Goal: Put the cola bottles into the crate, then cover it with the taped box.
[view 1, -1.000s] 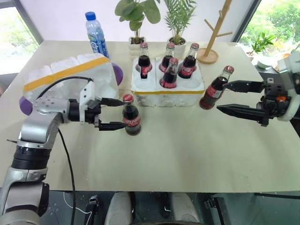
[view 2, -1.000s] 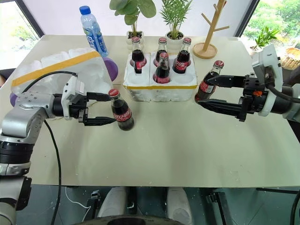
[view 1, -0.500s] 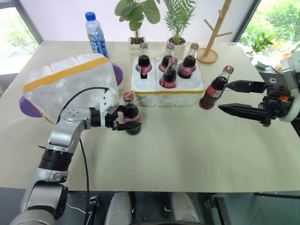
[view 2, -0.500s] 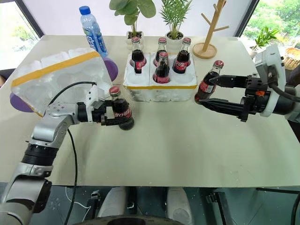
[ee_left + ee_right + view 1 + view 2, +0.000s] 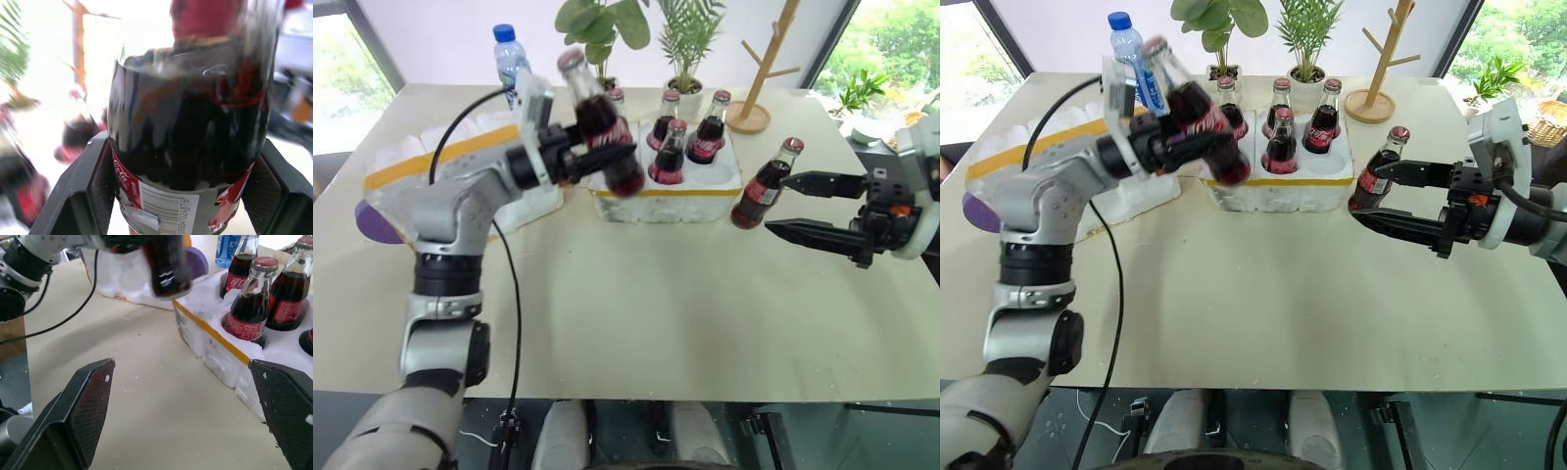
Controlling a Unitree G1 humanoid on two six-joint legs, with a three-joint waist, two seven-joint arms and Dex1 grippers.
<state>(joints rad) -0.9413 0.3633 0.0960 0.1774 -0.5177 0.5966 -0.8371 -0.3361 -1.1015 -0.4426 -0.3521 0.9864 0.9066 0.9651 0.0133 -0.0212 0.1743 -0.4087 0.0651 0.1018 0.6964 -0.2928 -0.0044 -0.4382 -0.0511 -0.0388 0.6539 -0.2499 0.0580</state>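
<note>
My left gripper (image 5: 599,147) is shut on a cola bottle (image 5: 603,125) and holds it tilted in the air over the front left corner of the crate (image 5: 705,188). Its fingers (image 5: 88,186) clamp the dark body at the label. Several cola bottles (image 5: 668,155) stand in the crate's wells. Another cola bottle (image 5: 764,186) stands on the table right of the crate, at the tips of my open right gripper (image 5: 781,203). The taped box (image 5: 411,162) lies at the left behind my left arm.
A blue-capped water bottle (image 5: 507,59) stands behind the taped box. Two potted plants (image 5: 602,39) and a wooden branch stand (image 5: 759,83) line the far edge. The beige table (image 5: 656,313) is bare in front.
My left gripper closed on the bottle that stood before the taped box, then lifted it up and right toward the crate, tilting it. The right arm kept still.
</note>
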